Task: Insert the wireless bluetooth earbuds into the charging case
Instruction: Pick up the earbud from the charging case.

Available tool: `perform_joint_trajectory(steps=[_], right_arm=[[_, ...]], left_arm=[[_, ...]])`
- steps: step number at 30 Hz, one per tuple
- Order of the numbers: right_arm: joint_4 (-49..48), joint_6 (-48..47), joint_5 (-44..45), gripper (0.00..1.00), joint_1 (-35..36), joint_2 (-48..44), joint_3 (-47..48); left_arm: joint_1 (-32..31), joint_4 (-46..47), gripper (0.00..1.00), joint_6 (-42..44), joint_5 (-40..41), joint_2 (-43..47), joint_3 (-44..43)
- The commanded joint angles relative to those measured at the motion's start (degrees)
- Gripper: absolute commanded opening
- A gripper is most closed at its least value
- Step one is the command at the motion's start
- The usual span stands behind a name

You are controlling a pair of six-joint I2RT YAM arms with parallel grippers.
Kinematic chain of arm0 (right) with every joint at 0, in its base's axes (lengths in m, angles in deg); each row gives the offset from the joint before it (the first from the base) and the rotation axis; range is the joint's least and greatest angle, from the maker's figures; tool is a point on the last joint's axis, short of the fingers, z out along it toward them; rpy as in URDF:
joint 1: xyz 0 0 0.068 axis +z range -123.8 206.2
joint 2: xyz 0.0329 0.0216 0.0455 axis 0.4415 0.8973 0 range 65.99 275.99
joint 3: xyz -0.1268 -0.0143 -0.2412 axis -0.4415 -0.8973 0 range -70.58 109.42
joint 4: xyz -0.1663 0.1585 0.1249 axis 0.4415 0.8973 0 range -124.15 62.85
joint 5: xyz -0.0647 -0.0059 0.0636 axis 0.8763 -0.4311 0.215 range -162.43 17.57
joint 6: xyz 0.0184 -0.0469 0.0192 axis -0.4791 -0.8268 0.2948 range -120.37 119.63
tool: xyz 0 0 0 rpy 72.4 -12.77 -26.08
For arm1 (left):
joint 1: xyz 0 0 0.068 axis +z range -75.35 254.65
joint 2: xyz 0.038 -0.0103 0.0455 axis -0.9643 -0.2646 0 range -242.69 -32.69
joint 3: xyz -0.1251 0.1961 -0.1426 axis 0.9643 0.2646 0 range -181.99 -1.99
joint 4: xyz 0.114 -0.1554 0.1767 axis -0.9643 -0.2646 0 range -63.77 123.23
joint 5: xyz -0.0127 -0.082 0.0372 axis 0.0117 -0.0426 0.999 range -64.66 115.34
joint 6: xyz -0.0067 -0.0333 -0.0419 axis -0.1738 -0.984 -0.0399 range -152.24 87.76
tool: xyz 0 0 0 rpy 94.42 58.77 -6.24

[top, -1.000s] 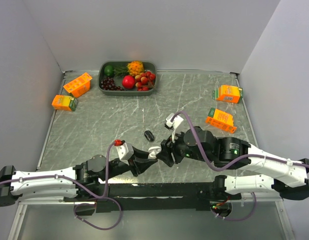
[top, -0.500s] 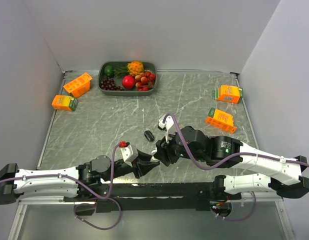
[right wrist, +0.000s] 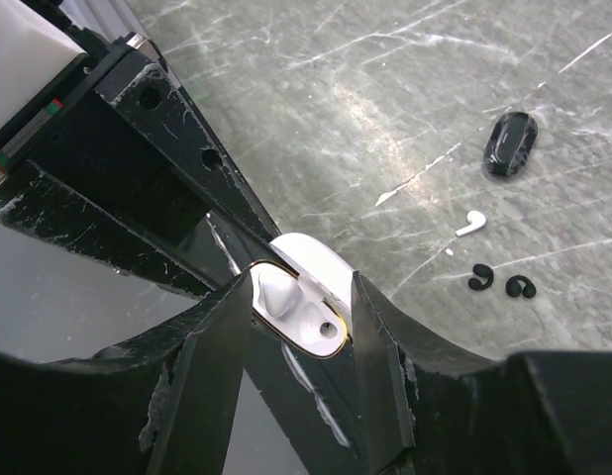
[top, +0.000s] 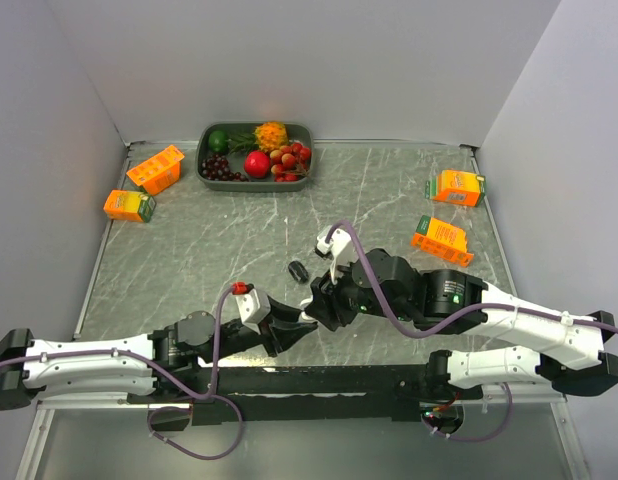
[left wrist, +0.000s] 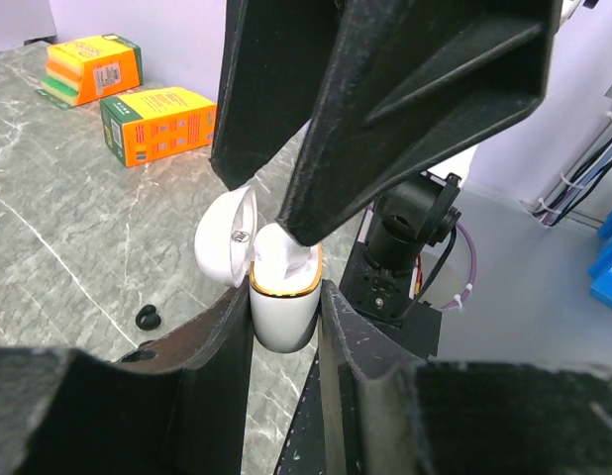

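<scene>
Since the left gripper (left wrist: 284, 297) is clenched on the white case (left wrist: 283, 322) near the table (right wrist: 385, 99) edge, a bud (left wrist: 283, 252) pressed crooked into its socket could spring out and drop to the floor. Whether the right gripper (right wrist: 299, 287) is pinching that bud or has let go, I cannot tell. Only the right wrist view shows the empty second socket and the other white bud (right wrist: 471, 224) lying on the table.

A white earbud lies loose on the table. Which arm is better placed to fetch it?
Right. The left gripper is shut on the case, holding it up; the right gripper stands open above it, and the earbud lies nearby.
</scene>
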Motion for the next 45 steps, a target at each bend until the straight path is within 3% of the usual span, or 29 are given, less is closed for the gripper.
perform_joint_trajectory(steps=[1,10,18,24,40,45], right_arm=[[-0.7,1.4,-2.0,0.53,0.4,-0.8,2.7],[-0.7,2.4,-3.5,0.38,0.4,-0.5,2.9],[-0.9,2.8,-3.3,0.50,0.4,-0.4,3.2],[-0.6,2.5,-5.5,0.40,0.4,1.1,3.5],[0.4,2.6,-1.0,0.49,-0.7,3.5,4.8],[0.9,2.2,-1.7,0.43,-0.9,4.4,4.7]], left_arm=[[-0.2,3.0,0.01,-0.9,2.0,1.8,0.2],[-0.3,2.3,0.01,-0.7,4.2,2.7,0.9],[-0.3,1.5,0.01,-0.9,5.2,3.0,1.0],[-0.2,1.6,0.01,-0.9,5.4,3.4,1.2],[-0.6,3.7,0.01,1.0,0.8,2.8,1.4],[-0.6,3.6,0.01,1.1,1.3,3.1,1.5]])
